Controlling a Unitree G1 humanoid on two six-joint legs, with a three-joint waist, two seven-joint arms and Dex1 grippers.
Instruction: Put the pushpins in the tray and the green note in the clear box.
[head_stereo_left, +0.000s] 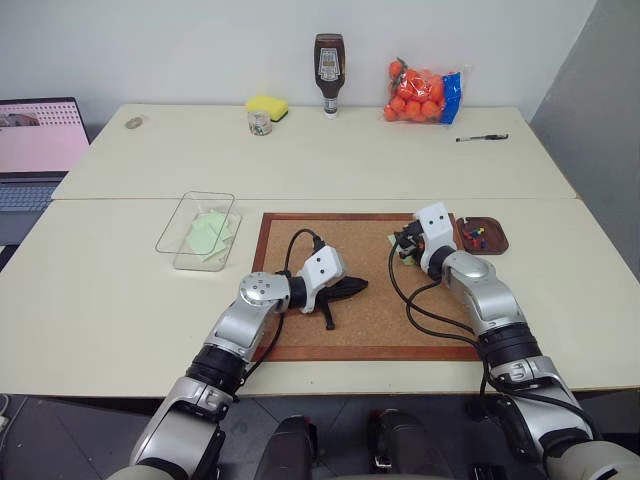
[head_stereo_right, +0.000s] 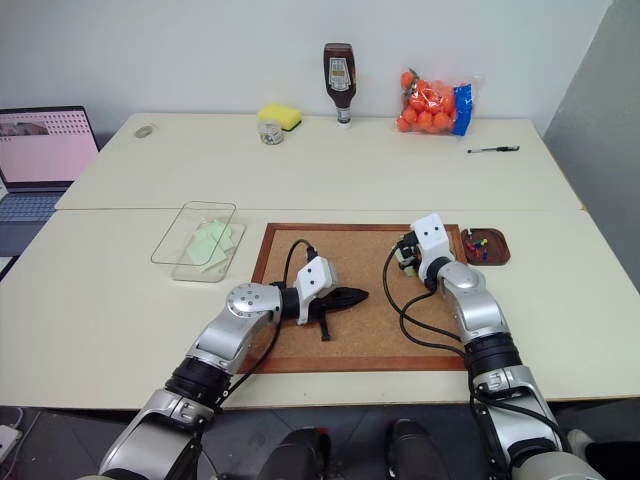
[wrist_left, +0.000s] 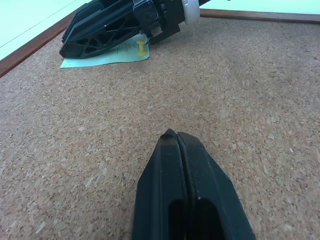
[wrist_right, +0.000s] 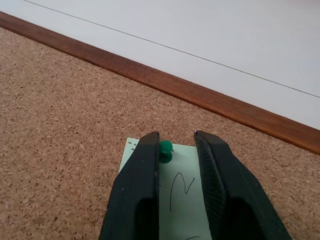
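Left gripper (wrist_left: 175, 136) clenched empty over cork board (wrist_left: 240, 90); right gripper (wrist_right: 176, 142) parted, straddling green pin (wrist_right: 165, 148) on note (wrist_right: 182, 187), second, yellow pin in left wrist view.

Cream table (head_stereo_left: 330, 170) bearing cork board (head_stereo_left: 375, 335)

- Cork board (head_stereo_left: 380, 300): one.
- Clear box (head_stereo_left: 180, 232): one, with green notes (head_stereo_left: 208, 236) inside; exact number cannot be told.
- Green note on the board (wrist_right: 182, 200): one.
- Pins in that note (wrist_right: 165, 150): two.
- Tray (head_stereo_left: 494, 239): one, holding several pins (head_stereo_left: 474, 236); too small to count.
- Sauce bottle (head_stereo_left: 328, 74): one.
- Sponge (head_stereo_left: 267, 106): one.
- Glass jar (head_stereo_left: 259, 122): one.
- Bag of orange balls (head_stereo_left: 422, 96): one.
- Pen (head_stereo_left: 482, 137): one.
- Laptop (head_stereo_left: 35, 150): one.
- Tables (head_stereo_left: 120, 290): two, pushed together.
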